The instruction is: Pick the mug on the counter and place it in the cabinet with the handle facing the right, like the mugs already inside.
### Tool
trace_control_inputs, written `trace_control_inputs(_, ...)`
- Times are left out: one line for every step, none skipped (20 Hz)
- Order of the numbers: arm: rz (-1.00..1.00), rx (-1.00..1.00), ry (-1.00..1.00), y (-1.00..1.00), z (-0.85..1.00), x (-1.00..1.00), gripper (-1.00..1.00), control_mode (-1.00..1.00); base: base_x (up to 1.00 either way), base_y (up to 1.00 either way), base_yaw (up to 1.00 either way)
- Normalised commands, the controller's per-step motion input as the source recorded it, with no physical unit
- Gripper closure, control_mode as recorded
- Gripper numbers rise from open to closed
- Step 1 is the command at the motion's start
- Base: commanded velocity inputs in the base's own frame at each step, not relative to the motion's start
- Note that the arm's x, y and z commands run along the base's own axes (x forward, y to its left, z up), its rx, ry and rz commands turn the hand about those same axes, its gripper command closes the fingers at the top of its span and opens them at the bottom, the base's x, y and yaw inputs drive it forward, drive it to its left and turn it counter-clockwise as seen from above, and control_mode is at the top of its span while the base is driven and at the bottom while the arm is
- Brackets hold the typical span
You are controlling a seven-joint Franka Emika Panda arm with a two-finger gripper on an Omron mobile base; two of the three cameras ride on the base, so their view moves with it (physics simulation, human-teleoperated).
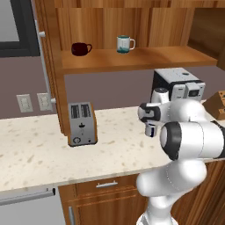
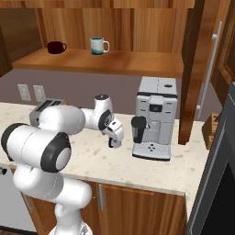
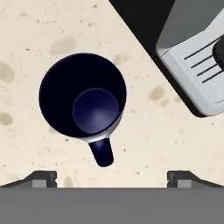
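The mug (image 3: 83,97) stands upright on the counter (image 3: 26,39), seen from straight above in the hand view: a round, dark navy mouth with a sliver of glossy white wall showing at its lower edge. Its handle (image 3: 101,153), a short dark loop, sticks out toward about 5 o'clock, pointing back at the gripper (image 3: 113,178). The gripper hangs above with its two dark fingertips (image 3: 43,178) spread wide apart and holding nothing; the mug sits up and left of their midline, at about 11 o'clock. I judge the hand must shift that way before it descends.

The counter is beige stone flecked with brown. A boxy grey coffee machine (image 3: 192,57) stands at 2 o'clock from the mug. The warm wooden cabinet (image 2: 114,64) holds a maroon mug (image 2: 56,47) and a teal-trimmed mug (image 2: 97,45).
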Motion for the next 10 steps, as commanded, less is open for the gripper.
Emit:
trace_control_inputs(0.00,0.00,-0.03,0.00,-0.11,0.23,-1.00,-1.00,0.00,0.00,0.00)
trace_control_inputs(0.00,0.00,-0.04,0.00,-0.09,0.22,-1.00,-1.00,0.00,0.00,0.00)
trace_control_inputs(0.00,0.00,-0.08,0.00,-0.06,0.23,-1.00,-1.00,0.00,0.00,0.00)
trace_control_inputs(0.00,0.00,-0.08,0.00,-0.09,0.26,-1.00,-1.00,0.00,0.00,0.00)
trace_control_inputs(0.00,0.00,-0.09,0.00,-0.10,0.30,-1.00,-1.00,0.00,0.00,0.00)
trace_control_inputs(0.00,0.00,-0.08,0.00,-0.12,0.30,-1.00,-1.00,0.00,0.00,0.00)
trace_control_inputs(0.00,0.00,-0.07,0.00,-0.13,0.29,-1.00,-1.00,0.00,0.00,0.00)
trace_control_inputs(0.00,0.00,-0.05,0.00,-0.15,0.23,-1.00,-1.00,0.00,0.00,0.00)
trace_control_inputs(0.00,0.00,-0.02,0.00,-0.20,0.14,-1.00,-1.00,0.00,0.00,0.00)
trace_control_inputs(0.00,0.00,0.00,-0.01,-0.24,0.05,-1.00,-1.00,0.00,0.00,0.00)
